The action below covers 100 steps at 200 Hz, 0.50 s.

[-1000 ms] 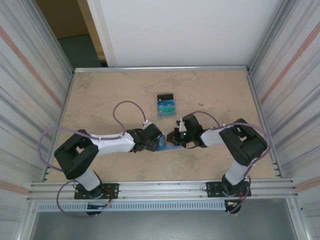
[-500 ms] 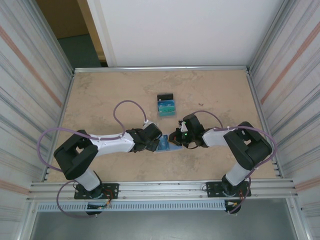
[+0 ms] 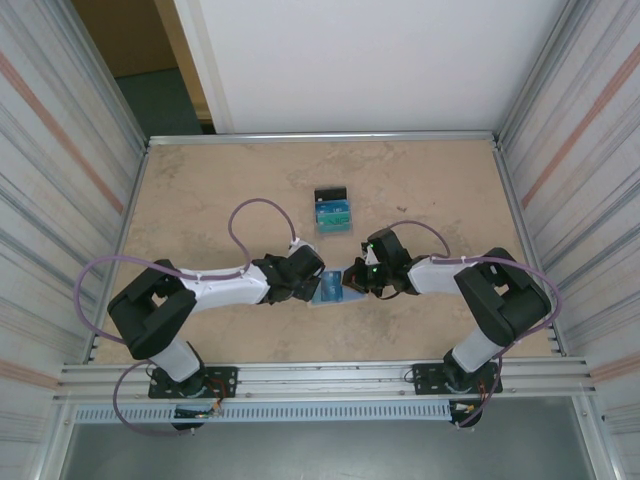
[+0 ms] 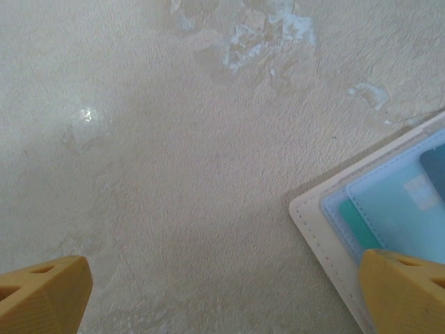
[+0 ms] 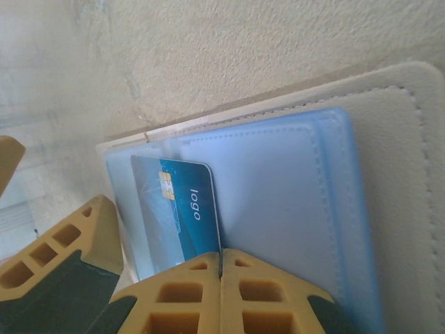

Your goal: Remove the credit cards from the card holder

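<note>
Worryingly, left end effector [image 4: 222, 299] gaped wide at 9 o'clock of card holder [image 5: 389, 174]; I feared right end effector [image 5: 221, 268], pinching credit card [image 5: 177, 216], dragging it.

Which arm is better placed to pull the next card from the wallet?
Right. The right gripper is shut on the blue plastic card inside the cream folding wallet; the left gripper is open at its corner.
</note>
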{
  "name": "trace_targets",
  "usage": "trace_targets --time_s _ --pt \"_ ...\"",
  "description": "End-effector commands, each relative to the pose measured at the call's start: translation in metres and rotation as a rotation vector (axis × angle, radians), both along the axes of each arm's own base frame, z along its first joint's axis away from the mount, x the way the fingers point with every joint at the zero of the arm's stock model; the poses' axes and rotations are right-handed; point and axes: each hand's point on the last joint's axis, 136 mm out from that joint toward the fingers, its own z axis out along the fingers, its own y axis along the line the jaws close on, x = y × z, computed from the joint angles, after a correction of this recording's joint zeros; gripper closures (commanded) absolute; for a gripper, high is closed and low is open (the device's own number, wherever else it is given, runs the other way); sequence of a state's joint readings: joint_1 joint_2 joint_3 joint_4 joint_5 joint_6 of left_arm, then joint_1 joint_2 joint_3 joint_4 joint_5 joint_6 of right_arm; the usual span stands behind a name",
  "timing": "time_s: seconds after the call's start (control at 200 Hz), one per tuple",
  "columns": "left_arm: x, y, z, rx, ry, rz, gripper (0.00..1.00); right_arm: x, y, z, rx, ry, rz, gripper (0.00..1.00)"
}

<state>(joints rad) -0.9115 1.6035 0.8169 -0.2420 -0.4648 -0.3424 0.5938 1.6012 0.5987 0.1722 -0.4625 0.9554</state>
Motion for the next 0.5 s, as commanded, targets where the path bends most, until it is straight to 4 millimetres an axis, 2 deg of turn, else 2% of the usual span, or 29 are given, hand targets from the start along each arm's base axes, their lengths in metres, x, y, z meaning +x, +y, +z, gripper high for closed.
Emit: trace_targets --time_s 0.0,0.361,0.496 --pt "0.016 -0.005 0.011 0.002 -0.052 0.003 0.01 0.008 -0.004 0.009 -0.027 -0.042 -0.003 1.0" --pt "0.022 -0.003 0.006 0.012 -0.048 0.005 0.01 0.011 -0.014 0.013 -0.044 -0.059 -0.038 1.0" --pt "0.023 -0.003 0.001 0.02 -0.044 0.003 0.01 0.012 -0.013 0.014 -0.035 -0.059 -0.035 1.0"
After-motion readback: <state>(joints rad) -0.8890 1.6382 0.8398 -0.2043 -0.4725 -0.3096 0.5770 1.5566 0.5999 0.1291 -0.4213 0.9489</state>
